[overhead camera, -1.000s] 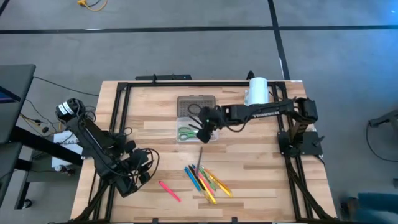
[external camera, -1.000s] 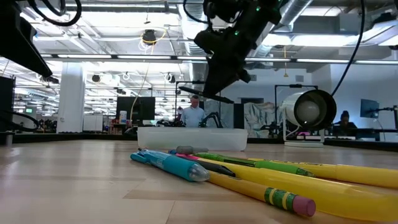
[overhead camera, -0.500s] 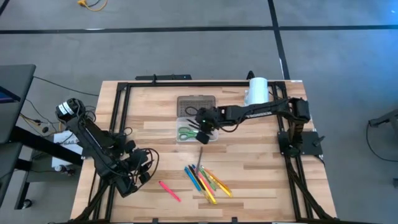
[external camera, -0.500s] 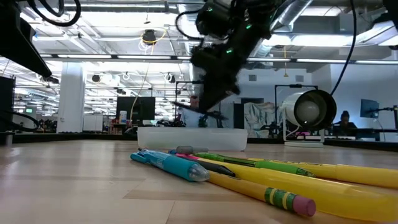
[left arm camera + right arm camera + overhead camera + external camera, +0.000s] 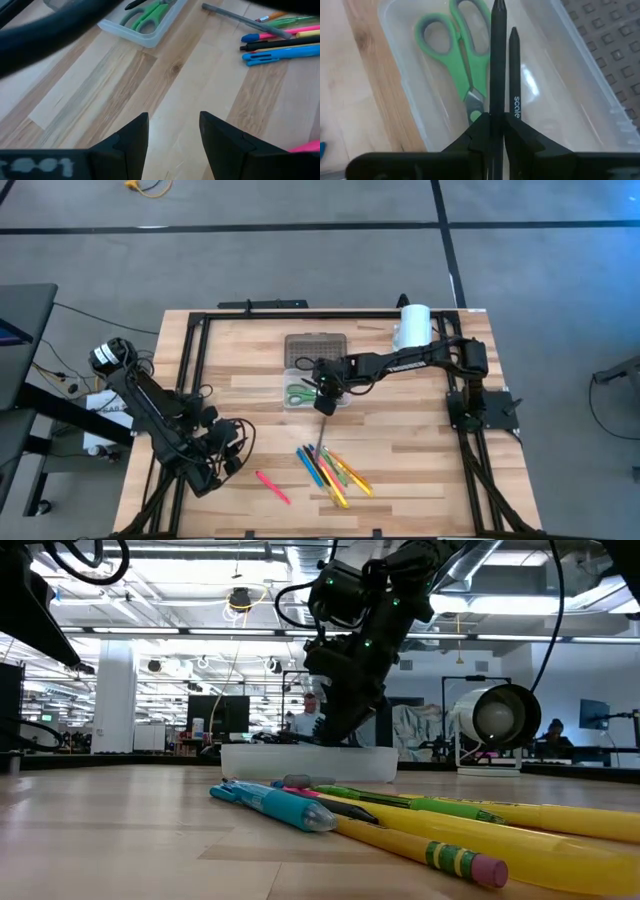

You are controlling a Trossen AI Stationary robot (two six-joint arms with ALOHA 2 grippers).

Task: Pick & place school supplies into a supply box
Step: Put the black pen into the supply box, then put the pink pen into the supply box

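High view: right end effector (image 5: 325,402) reaches in from the right side of the wooden counter (image 5: 400,450) and sits over the supply box (image 5: 293,404), at its right end. Green-handled scissors (image 5: 298,394) lie inside the box. The box's dotted lid (image 5: 315,347) lies flat just behind it. A white cylinder (image 5: 414,326) stands near the counter's far right corner. A cluster of pens and pencils (image 5: 332,469) lies in front of the box; one pink pen (image 5: 272,486) lies apart to their left. Left end effector (image 5: 238,442) waits low at the counter's front left.

Low view: right end effector (image 5: 335,738) hangs down to the rim of the supply box (image 5: 308,761). A blue pen (image 5: 272,806), a green one (image 5: 420,805) and a yellow pencil (image 5: 440,857) with pink eraser lie in the foreground. People show in the room behind.

Left wrist view: left end effector (image 5: 172,135) has its fingers spread with a clear gap, gripping nothing, above bare counter. The box with scissors (image 5: 148,15), a grey pen (image 5: 245,20) and blue pens (image 5: 280,52) lie beyond.

Right wrist view: right end effector (image 5: 496,122) is closed on a black marker (image 5: 498,60), which points out over the clear supply box (image 5: 400,85). Beside the marker runs a second thin dark piece lettered in white. Scissors (image 5: 462,60) lie on the box floor beneath; the lid (image 5: 610,45) is just beside.
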